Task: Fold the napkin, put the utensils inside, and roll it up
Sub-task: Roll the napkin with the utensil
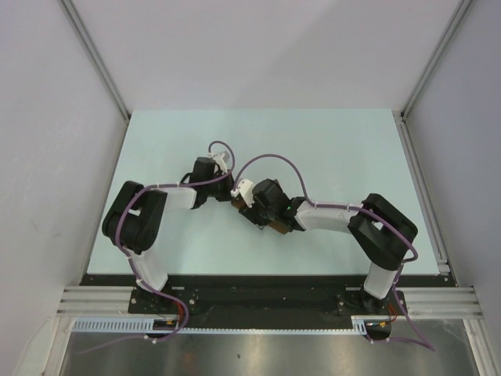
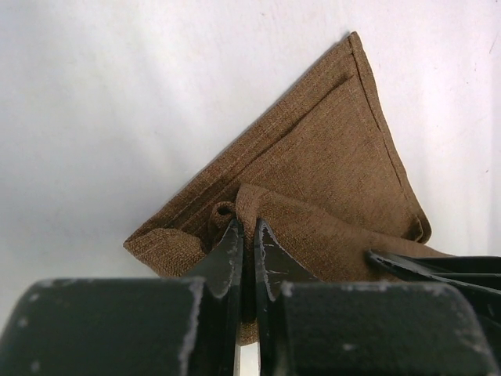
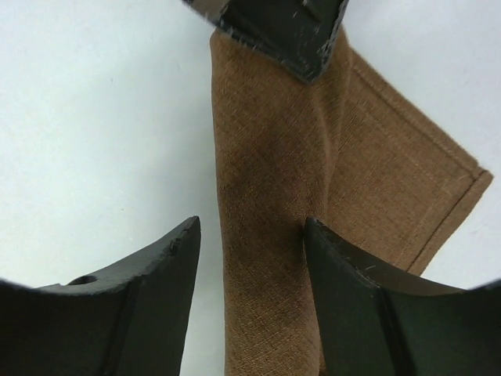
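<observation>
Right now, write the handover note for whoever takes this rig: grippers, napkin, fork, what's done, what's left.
Left gripper: shut on a fold of the napkin.
Right gripper: open, jaws astride the rolled part, not clamped.
Napkin: folded and partly rolled on the table, one flat corner unrolled.
Fork: not visible; possibly inside the roll, cannot tell.
Done: fold made, roll started.
Left: finish the roll, then release.

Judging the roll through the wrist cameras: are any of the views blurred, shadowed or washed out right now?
Top external: evenly lit and sharp, but the arms hide nearly all of the napkin. Left wrist: weave crisp, table washed to blank white, left gripper body soft. Right wrist: weave in focus, dark shadow on the cloth between the fingers of the right gripper.
</observation>
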{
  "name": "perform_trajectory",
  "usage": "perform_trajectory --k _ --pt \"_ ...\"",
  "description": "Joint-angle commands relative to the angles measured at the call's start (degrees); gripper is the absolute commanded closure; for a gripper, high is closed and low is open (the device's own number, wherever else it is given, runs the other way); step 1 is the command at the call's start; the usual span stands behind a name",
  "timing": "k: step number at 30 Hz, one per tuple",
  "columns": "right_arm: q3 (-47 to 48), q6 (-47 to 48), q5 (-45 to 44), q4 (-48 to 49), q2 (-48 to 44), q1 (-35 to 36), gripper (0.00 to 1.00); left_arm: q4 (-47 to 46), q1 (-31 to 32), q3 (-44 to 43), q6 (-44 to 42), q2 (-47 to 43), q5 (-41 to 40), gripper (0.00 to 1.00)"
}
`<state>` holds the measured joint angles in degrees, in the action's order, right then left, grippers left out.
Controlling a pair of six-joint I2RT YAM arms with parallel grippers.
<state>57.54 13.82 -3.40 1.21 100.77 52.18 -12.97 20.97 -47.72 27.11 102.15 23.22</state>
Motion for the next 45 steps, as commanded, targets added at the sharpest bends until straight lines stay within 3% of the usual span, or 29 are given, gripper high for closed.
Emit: perform_trajectory --k 1,11,16,18,21,26,34,45 --pt "-0.41 1.12 -1.08 2.39 1.62 0.11 0.42 3.30 0.21 -1.14 -0.04 2.09 -0.46 0.95" --pt "0.47 -0.73 2.77 0.46 5.66 -3.14 0.50 2.43 0.21 -1.14 0.66 0.51 1.21 0.90" --pt "2.40 -3.53 12.50 -3.47 7.59 -5.95 0.63 3.30 0.21 -1.41 1.28 -2.38 -0.54 0.43" --pt "2.93 -4.50 16.65 -4.46 7.95 -8.22 0.69 4.44 0.12 -1.23 0.75 -5.53 -3.86 0.29" --pt "3.45 -6.96 24.74 -5.43 8.13 -11.21 0.71 6.46 -0.05 -0.44 -1.17 -9.24 -8.53 0.22" --pt "5.56 -11.35 39.59 -6.49 9.35 -14.91 0.72 8.41 -1.55 3.16 -3.03 -15.31 -18.21 0.20" --pt "10.57 -13.56 50.85 -9.39 14.18 -17.02 0.72 -4.76 -2.08 13.35 -2.07 -20.84 -10.31 0.20" --pt "13.30 -16.64 55.51 -8.95 19.90 -18.34 0.71 -16.38 -1.99 18.28 2.50 -19.10 -5.92 0.21"
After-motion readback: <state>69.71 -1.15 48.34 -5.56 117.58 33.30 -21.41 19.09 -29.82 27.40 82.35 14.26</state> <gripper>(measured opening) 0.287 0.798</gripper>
